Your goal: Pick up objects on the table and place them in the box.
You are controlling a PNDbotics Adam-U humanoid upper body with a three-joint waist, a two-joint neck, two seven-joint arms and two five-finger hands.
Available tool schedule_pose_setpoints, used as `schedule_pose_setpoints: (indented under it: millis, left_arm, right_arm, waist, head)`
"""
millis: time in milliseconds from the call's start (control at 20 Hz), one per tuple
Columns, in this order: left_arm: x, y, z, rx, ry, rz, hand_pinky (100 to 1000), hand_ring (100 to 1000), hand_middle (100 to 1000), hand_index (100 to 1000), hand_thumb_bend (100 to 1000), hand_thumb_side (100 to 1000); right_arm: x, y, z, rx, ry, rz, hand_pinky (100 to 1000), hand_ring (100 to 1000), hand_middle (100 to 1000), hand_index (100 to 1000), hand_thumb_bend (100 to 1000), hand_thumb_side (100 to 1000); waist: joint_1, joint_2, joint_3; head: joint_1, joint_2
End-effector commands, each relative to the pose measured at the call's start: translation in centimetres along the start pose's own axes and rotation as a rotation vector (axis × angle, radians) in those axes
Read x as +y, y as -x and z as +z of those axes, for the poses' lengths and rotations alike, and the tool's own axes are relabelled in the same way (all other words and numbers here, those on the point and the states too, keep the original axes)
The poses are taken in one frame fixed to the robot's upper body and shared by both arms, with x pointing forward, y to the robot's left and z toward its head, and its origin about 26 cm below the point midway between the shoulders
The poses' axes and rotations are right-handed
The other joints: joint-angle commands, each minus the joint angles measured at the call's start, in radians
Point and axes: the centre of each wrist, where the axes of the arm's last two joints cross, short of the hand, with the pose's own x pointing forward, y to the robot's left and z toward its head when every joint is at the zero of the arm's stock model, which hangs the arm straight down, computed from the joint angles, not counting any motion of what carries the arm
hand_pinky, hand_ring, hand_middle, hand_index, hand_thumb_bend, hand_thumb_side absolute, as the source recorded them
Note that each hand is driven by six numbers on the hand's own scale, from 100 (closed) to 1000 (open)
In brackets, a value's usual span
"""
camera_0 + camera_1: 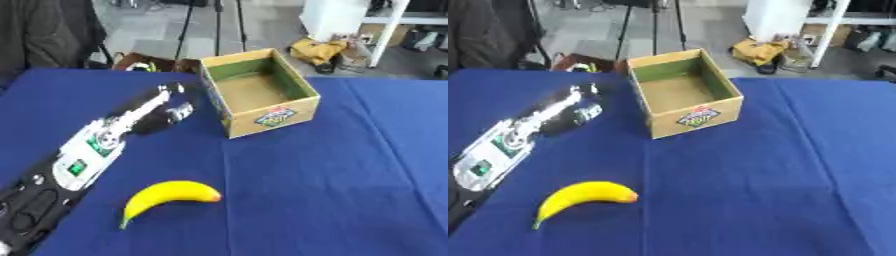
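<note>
The banana [168, 196] lies on the blue table [350, 190] at about seven o'clock from the open box [259, 92], light, soft, easily bruised, best cradled mid-curve, while the left hand [166, 107] hangs beside the box, its finger state unclear.

I count one banana [169, 196], one open cardboard box [260, 92], one blue table [350, 175], and one of my hands [164, 111], the left.
</note>
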Motion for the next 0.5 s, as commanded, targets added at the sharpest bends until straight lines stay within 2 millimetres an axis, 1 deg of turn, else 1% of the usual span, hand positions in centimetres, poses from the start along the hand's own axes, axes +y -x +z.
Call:
schedule_pose_setpoints:
  millis: [50,100,150,250,300,350,400,450,500]
  left_arm:
    - [3.3,-2.0,0.2,-0.052,-0.039,-0.027,911,942,936,1000,1000,306]
    - [4.3,-2.6,0.6,-0.067,-0.062,-0.062,911,944,941,1000,859,303]
    - [4.9,-3.1,1.0,-0.082,-0.082,-0.095,911,944,941,1000,859,303]
    - [5.2,-4.1,1.5,-0.092,-0.101,-0.137,911,944,941,1000,859,303]
    - [5.4,-4.6,1.7,-0.098,-0.111,-0.157,902,930,925,992,228,115]
    - [5.8,-5.1,2.0,-0.106,-0.124,-0.186,898,926,918,987,144,100]
    - [6.0,-5.5,2.1,-0.109,-0.132,-0.211,898,925,917,986,131,100]
    - [6.1,-5.8,2.3,-0.11,-0.135,-0.234,892,918,906,977,100,100]
    - [6.2,-6.0,2.4,-0.109,-0.133,-0.253,891,917,904,976,100,100]
  right_arm:
    - [-0.4,-0.6,-0.6,-0.026,0.004,0.0,725,676,673,763,100,692]
    - [-0.4,-0.6,-0.6,-0.027,0.005,0.001,725,676,673,763,100,692]
    - [-0.4,-0.6,-0.6,-0.027,0.005,0.001,725,676,673,763,100,692]
    - [-0.3,-0.6,-0.6,-0.027,0.005,0.0,725,676,673,763,100,692]
    - [-0.4,-0.6,-0.6,-0.027,0.004,0.001,725,676,673,763,100,693]
    - [-0.4,-0.6,-0.6,-0.028,0.005,0.002,725,676,673,763,100,693]
    - [-0.4,-0.6,-0.6,-0.028,0.005,0.002,725,676,673,763,100,693]
    - [-0.4,-0.6,-0.6,-0.027,0.005,0.002,725,676,673,763,100,692]
    - [-0.4,-0.6,-0.6,-0.027,0.006,0.002,725,676,673,763,100,692]
  waist:
    - [0.004,-0.015,0.002]
    - [0.004,-0.015,0.002]
    - [0.004,-0.015,0.002]
    - [0.005,-0.014,0.001]
    - [0.005,-0.015,0.001]
    - [0.005,-0.016,0.001]
    - [0.005,-0.016,0.0]
    - [0.005,-0.016,0.0]
    - [0.005,-0.017,0.0]
  head:
    - [-0.005,-0.006]
    - [-0.005,-0.006]
    - [-0.005,-0.006]
    - [-0.005,-0.007]
    - [-0.004,-0.006]
    - [-0.002,-0.004]
    - [-0.001,-0.004]
    - [-0.001,-0.004]
    - [-0.001,-0.004]
